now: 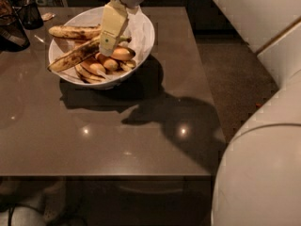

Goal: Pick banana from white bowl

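Observation:
The white bowl (144, 45) stands at the table's far left and holds several bananas on white paper. The banana (70, 58), the longest one with heavy dark blotches, lies diagonally across the bowl, its lower end over the left rim. My gripper (107, 50) reaches down from the top into the bowl's middle, right at the upper right end of that banana. It hides that end, so I cannot tell whether it touches the banana.
A second long spotted banana (75, 31) lies at the bowl's back. Small plump bananas (110, 62) lie under and in front of the gripper. Dark objects (16, 29) stand at the table's (122, 140) far left corner. My white body (263, 173) fills the right side.

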Controlling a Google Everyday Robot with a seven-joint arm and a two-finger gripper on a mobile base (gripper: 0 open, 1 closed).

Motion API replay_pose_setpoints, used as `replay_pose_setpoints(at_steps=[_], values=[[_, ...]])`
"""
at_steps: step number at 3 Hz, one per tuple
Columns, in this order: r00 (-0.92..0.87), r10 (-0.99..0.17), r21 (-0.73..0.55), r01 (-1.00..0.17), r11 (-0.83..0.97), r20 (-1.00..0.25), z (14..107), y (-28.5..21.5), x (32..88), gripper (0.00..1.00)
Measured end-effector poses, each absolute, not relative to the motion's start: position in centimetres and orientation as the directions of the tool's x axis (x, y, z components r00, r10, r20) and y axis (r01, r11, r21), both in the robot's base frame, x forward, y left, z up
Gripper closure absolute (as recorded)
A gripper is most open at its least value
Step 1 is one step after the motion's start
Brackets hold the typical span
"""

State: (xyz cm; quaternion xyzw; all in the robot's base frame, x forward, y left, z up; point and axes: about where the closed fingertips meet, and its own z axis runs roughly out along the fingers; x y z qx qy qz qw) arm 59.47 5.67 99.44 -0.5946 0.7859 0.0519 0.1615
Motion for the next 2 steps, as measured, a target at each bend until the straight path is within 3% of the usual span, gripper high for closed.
replay_pose_setpoints(at_steps=[1, 2], values=[[-0.275, -0.907, -0.116, -0.939, 0.325, -0.317, 99.6, 5.1, 60.5, 0.17], [-0.299, -0.902, -0.117, -0.930, 0.348, -0.311, 99.5, 5.0, 61.6, 0.17]])
